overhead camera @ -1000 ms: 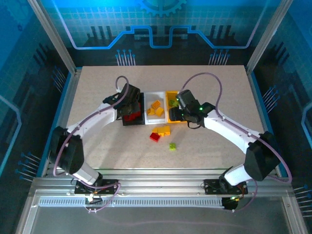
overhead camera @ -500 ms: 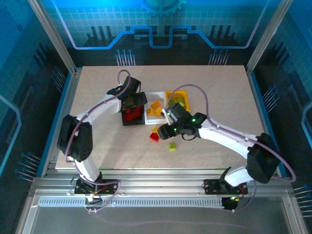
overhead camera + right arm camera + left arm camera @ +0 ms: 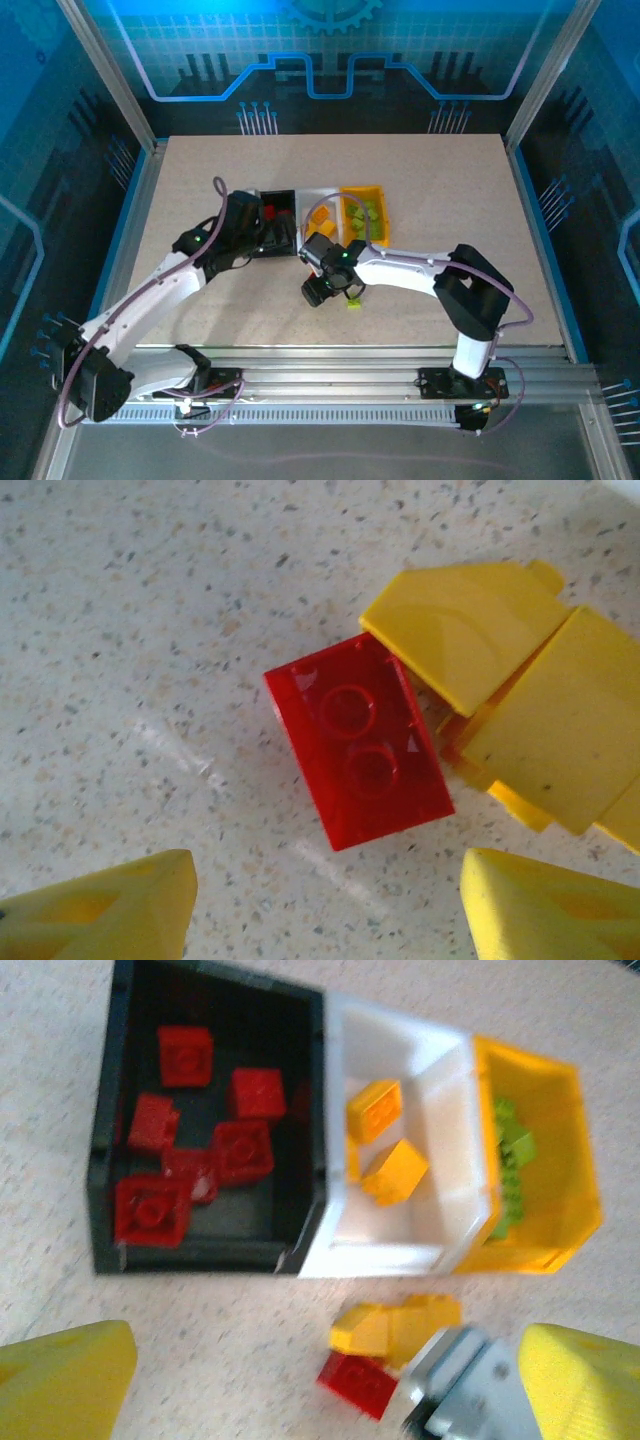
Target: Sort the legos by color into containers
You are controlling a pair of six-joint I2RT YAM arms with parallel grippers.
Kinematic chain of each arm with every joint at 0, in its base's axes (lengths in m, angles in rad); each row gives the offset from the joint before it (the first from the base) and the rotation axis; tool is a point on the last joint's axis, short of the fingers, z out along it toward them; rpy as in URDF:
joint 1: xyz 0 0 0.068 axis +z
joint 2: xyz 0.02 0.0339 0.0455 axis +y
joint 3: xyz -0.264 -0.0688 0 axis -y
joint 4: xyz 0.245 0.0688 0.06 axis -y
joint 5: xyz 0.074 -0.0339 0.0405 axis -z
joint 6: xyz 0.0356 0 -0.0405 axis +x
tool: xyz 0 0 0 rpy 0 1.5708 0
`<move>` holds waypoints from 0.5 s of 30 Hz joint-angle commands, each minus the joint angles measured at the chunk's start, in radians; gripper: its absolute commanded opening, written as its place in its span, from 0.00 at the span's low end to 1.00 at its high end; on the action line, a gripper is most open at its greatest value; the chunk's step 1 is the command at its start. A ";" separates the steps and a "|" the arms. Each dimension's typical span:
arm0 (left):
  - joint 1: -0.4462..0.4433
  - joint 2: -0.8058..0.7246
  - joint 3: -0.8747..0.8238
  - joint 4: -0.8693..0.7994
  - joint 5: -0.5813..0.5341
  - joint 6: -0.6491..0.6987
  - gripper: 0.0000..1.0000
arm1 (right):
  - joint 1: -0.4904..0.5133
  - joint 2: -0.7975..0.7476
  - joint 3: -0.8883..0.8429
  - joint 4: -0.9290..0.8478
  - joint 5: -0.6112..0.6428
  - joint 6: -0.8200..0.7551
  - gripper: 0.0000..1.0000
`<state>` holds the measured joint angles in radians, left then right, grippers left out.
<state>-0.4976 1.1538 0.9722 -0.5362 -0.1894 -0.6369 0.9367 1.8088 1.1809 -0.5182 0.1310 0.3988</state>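
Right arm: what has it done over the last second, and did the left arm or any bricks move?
The right claw left the yellow bin and swung toward the near edge; it now hangs open over the loose red brick, holding nothing. The left claw drew back from the black bin, open. Those bins, the white bin between them, the loose yellow bricks and the green brick stayed put.

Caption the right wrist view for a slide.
Open right gripper over a red brick lying against yellow bricks on the speckled table.

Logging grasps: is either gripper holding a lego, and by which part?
Nothing is held. The right gripper hangs open above the red lego; the left gripper is open too.
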 commanded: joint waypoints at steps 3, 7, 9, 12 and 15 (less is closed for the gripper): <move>0.000 -0.088 -0.075 -0.060 -0.003 -0.039 0.99 | 0.012 0.076 0.062 -0.013 0.032 0.033 0.71; 0.000 -0.102 -0.095 -0.079 -0.010 -0.039 0.99 | 0.061 0.095 0.096 0.005 -0.034 0.002 0.69; 0.001 -0.111 -0.104 -0.076 -0.010 -0.042 0.99 | 0.088 0.084 0.106 0.009 -0.055 -0.005 0.69; 0.000 -0.121 -0.105 -0.072 -0.013 -0.040 0.99 | 0.099 0.060 0.106 -0.006 -0.019 0.014 0.70; 0.001 -0.117 -0.101 -0.072 -0.020 -0.038 0.99 | 0.093 0.060 0.118 -0.053 0.057 0.057 0.71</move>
<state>-0.4957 1.0477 0.8776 -0.6056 -0.1967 -0.6575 1.0294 1.8870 1.2598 -0.5236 0.1280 0.4232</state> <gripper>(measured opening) 0.989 0.711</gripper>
